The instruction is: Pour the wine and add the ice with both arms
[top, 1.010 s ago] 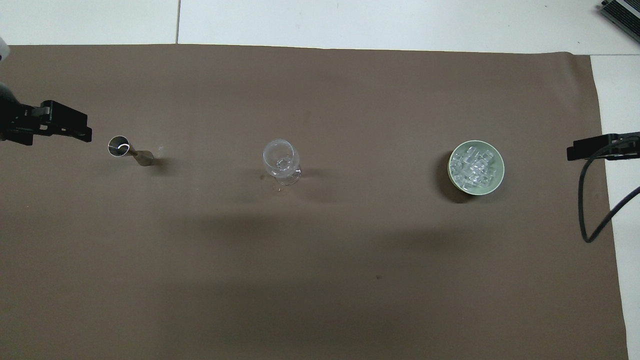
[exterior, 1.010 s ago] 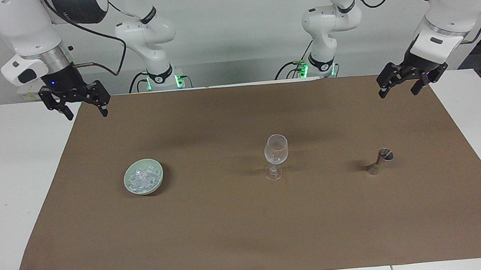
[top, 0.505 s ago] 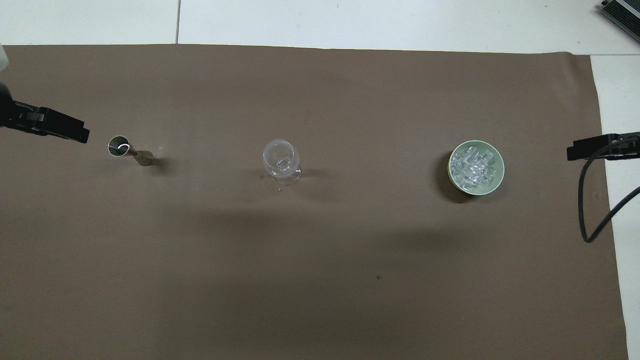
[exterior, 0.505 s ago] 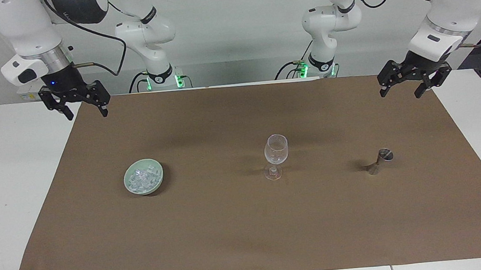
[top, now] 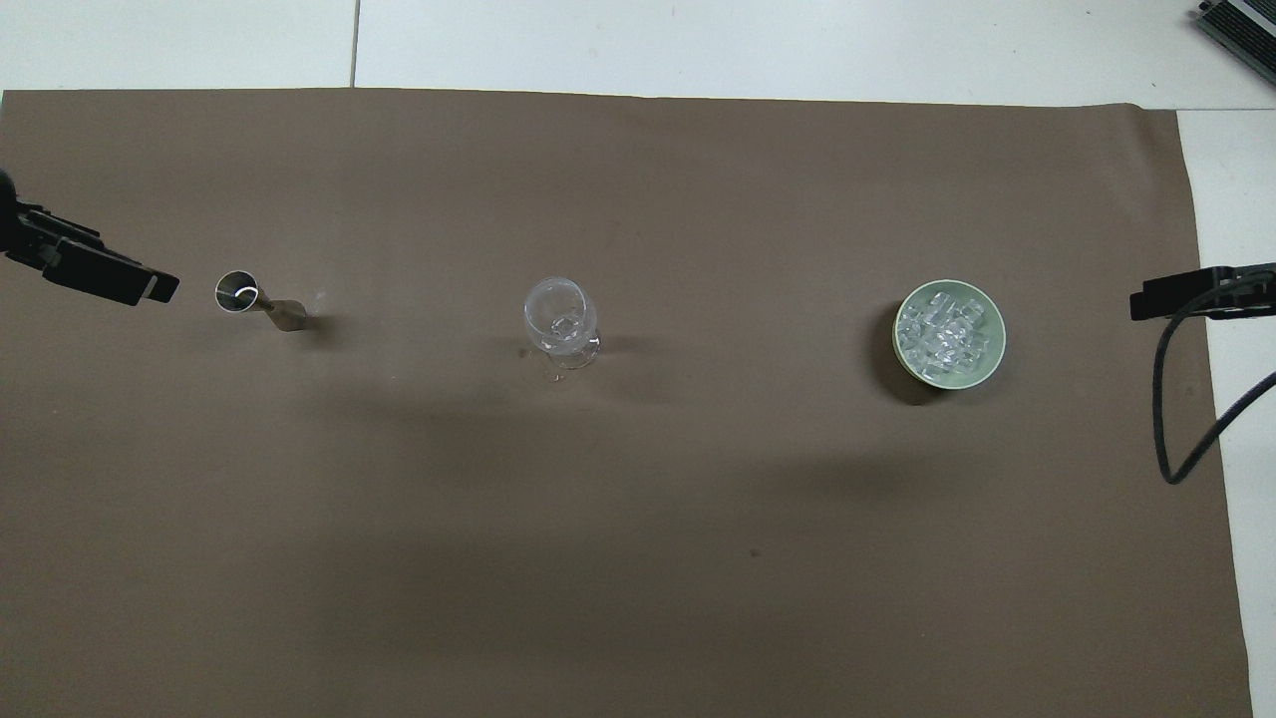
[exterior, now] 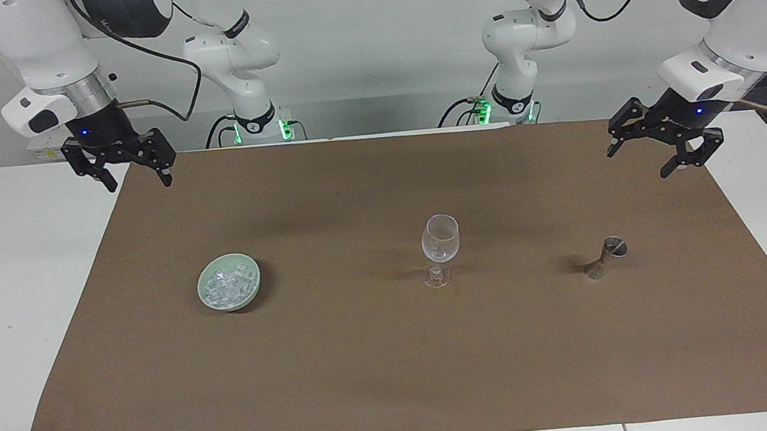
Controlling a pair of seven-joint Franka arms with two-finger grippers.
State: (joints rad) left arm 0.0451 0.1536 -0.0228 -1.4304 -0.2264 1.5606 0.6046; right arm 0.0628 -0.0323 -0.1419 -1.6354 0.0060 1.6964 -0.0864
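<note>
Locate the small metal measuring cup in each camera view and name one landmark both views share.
Facing view: the metal measuring cup stands upright on the brown mat, low at the picture's right, toward the left arm's end, beside the wine glass.
Overhead view: the same cup appears at the picture's left, mid-height, just past the left gripper's tip.
Shared landmark: the wine glass, mid-mat in both, between the cup and the green bowl.

I'm seeing a matt brown cloth (exterior: 395,353) over the smooth white bench (exterior: 8,290). The wine glass (exterior: 440,240) is clear, glossy glass. The jigger (exterior: 606,257) looks like shiny metal. The ice (exterior: 226,285) gleams glassy in a smooth pale green bowl (exterior: 250,295).
</note>
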